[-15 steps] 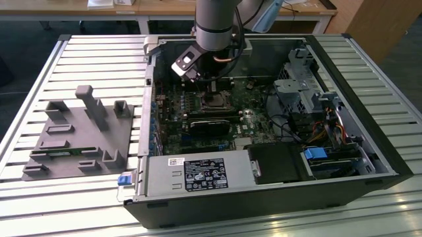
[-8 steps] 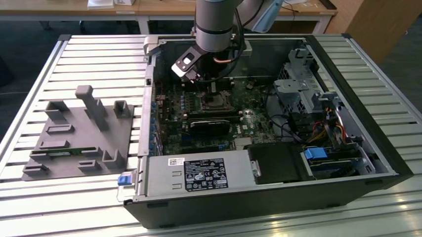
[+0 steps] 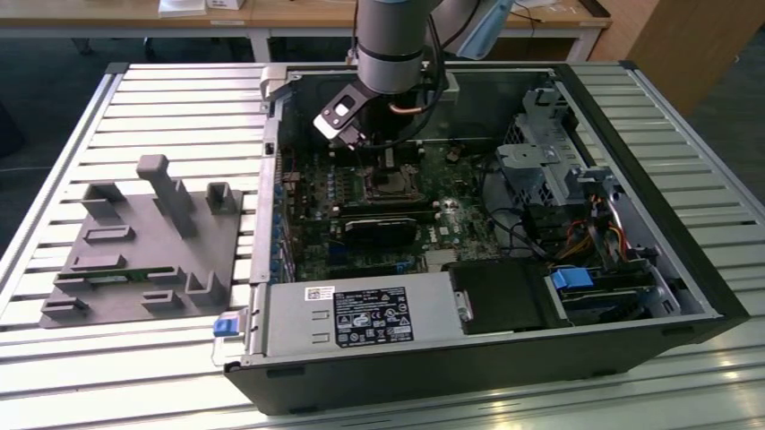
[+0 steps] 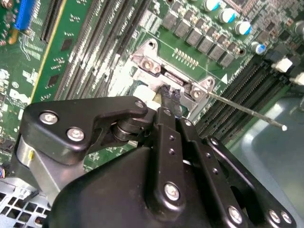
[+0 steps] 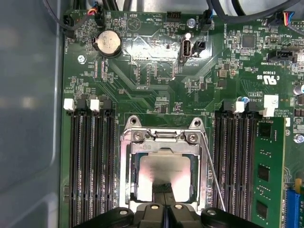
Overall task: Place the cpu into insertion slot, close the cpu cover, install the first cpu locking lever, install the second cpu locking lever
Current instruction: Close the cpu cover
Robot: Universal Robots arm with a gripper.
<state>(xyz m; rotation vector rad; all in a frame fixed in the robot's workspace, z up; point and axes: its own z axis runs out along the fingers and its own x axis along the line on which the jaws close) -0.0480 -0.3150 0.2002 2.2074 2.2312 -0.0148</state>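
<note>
Exterior view: arm [image 3: 392, 45] reaches down into the open computer case [image 3: 669, 269], ending above the socket on the green board. A grey holder block [image 3: 143, 242] lies outside the case, well apart from the socket, toward the exterior view's left. First wrist view: chip [image 5: 164, 166] sits in the socket [image 5: 135, 183], its silver top showing through the window of the cover plate [image 5: 125, 166], which lies down around it. Gripper [image 5: 164, 187] fingers are together, with nothing seen between them; the tips are over the chip's edge, contact cannot be told. Second wrist view: gripper [image 4: 170, 95] tips are at the bolted end of the cover plate [image 4: 147, 59]. A thin lever rod [image 5: 213, 175] leaves a socket corner and slants away [image 4: 247, 111] over the memory slots [image 5: 92, 166] beside the socket.
</note>
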